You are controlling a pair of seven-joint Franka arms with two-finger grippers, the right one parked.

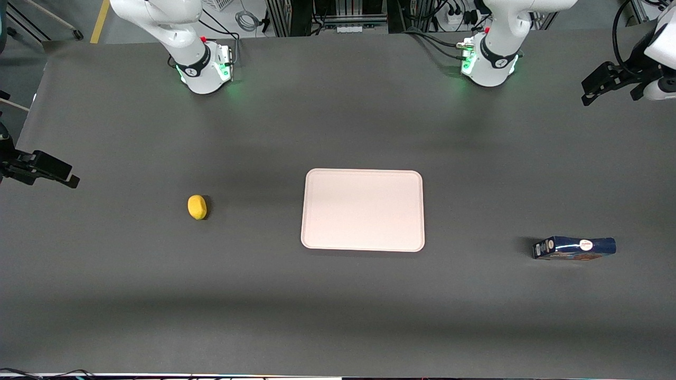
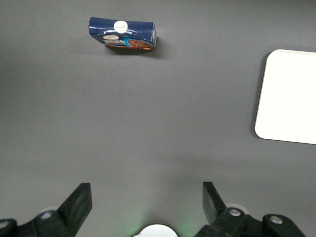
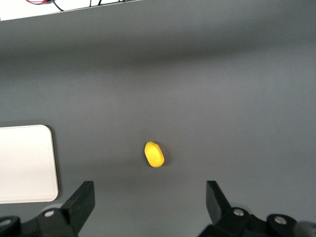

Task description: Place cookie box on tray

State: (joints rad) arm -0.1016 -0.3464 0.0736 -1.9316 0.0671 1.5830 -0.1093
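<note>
Gripper (image 2: 147, 207) jaws spread wide, holding nothing, raised above bare tabletop (image 1: 158, 295), well apart from box.

Cookie box (image 1: 574, 248) lies on tabletop toward working arm's end, well apart from tray (image 1: 362, 209), nearer front camera than gripper. Box on long side, logo up.

Step in hand, likely: reach for box. Advice: centre jaws over box middle, close across narrow width, not along length. Descend straight, avoid nudging box. Cardboard light, may dent: gentle squeeze.

Tray unoccupied. Lemon (image 1: 197, 207) lies past tray toward parked arm's end, no obstacle.
</note>
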